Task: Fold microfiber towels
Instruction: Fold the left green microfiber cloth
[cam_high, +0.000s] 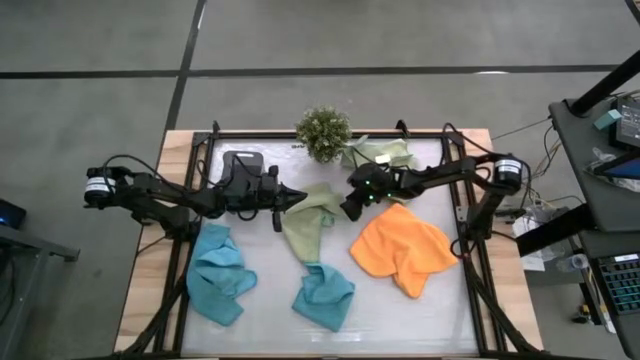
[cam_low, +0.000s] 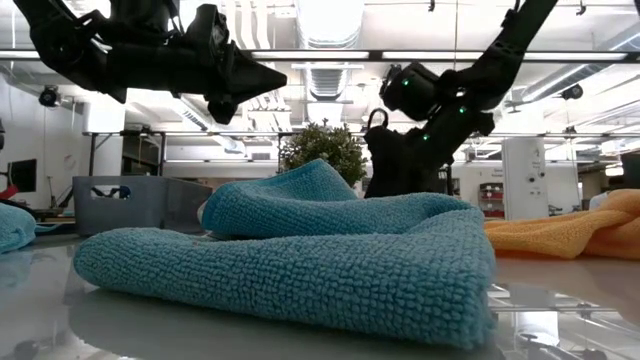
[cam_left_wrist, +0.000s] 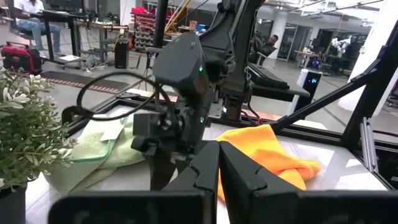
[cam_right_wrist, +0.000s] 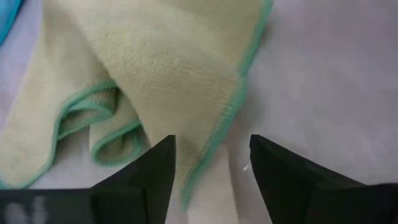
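Nearest on the bench: two teal towels, one front-left, one front-centre, both crumpled. Orange towel lies bunched front-right. Sage-green towel sprawls mid-bench, folded over loosely, green-stitched edge showing. Right end effector hovers right over that towel's upper end, fingers apart, nothing between them; contact with the cloth cannot be told. Left end effector sits just left of the same towel, raised off the bench, fingers pressed together, holding nothing. Farther back: second sage-green towel with white tag crumpled at rear right, beside the plant. Dark grey tray at rear left, under the left arm; its contents cannot be seen.
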